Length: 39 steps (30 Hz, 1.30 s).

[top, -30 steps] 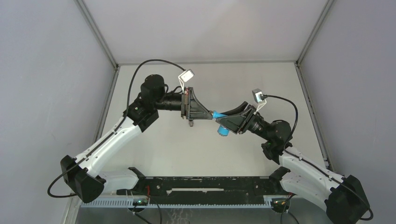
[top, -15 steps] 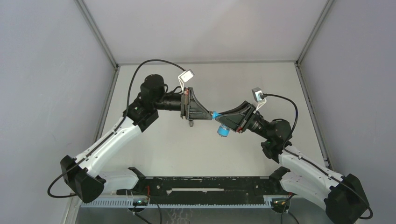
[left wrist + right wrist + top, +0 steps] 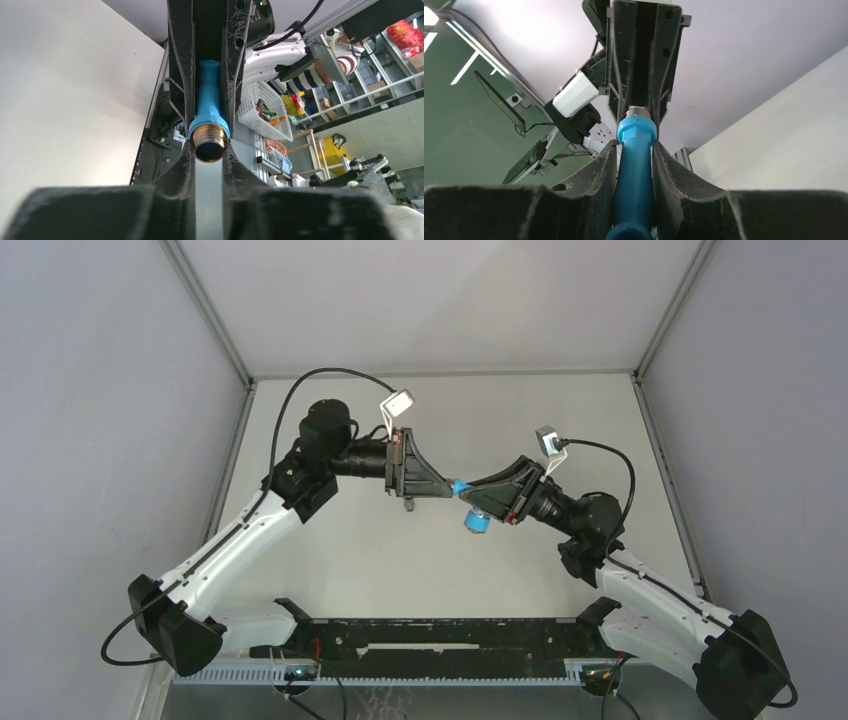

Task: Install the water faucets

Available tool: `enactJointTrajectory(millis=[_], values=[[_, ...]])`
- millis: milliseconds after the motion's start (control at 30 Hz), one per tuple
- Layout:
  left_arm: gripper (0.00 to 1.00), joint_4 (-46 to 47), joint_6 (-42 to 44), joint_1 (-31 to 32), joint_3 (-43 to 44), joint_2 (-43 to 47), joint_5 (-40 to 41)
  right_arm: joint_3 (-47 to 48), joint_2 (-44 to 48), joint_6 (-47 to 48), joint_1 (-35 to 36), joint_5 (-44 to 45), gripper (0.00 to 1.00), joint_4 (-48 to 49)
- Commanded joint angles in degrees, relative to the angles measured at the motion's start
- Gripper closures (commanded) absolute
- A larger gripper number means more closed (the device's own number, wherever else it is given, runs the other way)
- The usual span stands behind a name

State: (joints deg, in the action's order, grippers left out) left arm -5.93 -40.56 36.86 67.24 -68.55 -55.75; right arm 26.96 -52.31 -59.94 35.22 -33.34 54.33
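Blue tap (image 3: 207,107) shared mid-air over the table (image 3: 400,550).
I see left gripper (image 3: 208,150) clamped on its threaded end, right gripper (image 3: 634,150) clamped on its body.

The tap (image 3: 207,107) is bright blue, its threaded end (image 3: 209,142) brassy gold (greyer seen from the other wrist). The left gripper (image 3: 445,489) and right gripper (image 3: 481,491) are matt black, the arms (image 3: 240,540) white with black joints, the table (image 3: 420,570) off-white, the walls (image 3: 100,390) pale lilac-grey
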Motion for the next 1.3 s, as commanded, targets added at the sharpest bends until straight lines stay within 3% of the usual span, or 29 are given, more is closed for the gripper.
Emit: enactJointTrajectory(millis=[0, 67, 100, 200, 300, 500, 667, 800, 1033, 1267], values=[[0.65, -3.8, 3.8, 0.1, 2.0, 0.2, 2.5, 2.7, 2.7, 1.9, 0.1, 0.7, 1.0, -3.9], [0.37, -9.7, 7.4, -0.5, 4.1, -0.1, 4.7, 3.0, 5.6, 4.9, -0.7, 3.3, 1.0, -12.1], [0.27, -13.3, 9.3, -1.0, 5.1, -0.2, 5.8, 4.0, 7.2, 6.5, -1.8, 4.7, 1.0, -21.4], [0.15, -19.6, 12.3, -3.3, 6.9, -0.3, 8.6, 5.3, 12.4, 10.2, -4.9, 8.3, 1.0, -36.7], [0.13, -23.5, 13.9, -5.8, 7.2, -0.1, 14.0, 5.3, 16.7, 11.8, -8.6, 10.4, 1.0, -46.7], [0.12, -28.6, 12.4, -6.3, 2.9, -2.2, 38.1, 5.3, 23.0, 16.4, -12.4, 18.1, 1.0, -63.3], [0.11, -30.4, 9.1, -5.5, -0.9, -10.0, 52.9, 5.3, 25.2, 18.1, -12.5, 21.8, 1.0, -68.2], [0.12, -35.3, 9.6, -4.2, 2.7, -19.4, 61.2, 5.3, 25.6, 18.3, -12.4, 21.8, 1.0, -68.4], [0.16, -32.4, 0.1, -2.8, 3.0, -29.2, 65.4, 5.3, 24.5, 19.2, -12.4, 20.7, 1.0, -67.1], [0.23, -32.9, -0.8, 0.0, 7.2, -36.3, 66.3, 4.8, 24.3, 19.2, -12.4, 19.9, 1.0, -66.7]])
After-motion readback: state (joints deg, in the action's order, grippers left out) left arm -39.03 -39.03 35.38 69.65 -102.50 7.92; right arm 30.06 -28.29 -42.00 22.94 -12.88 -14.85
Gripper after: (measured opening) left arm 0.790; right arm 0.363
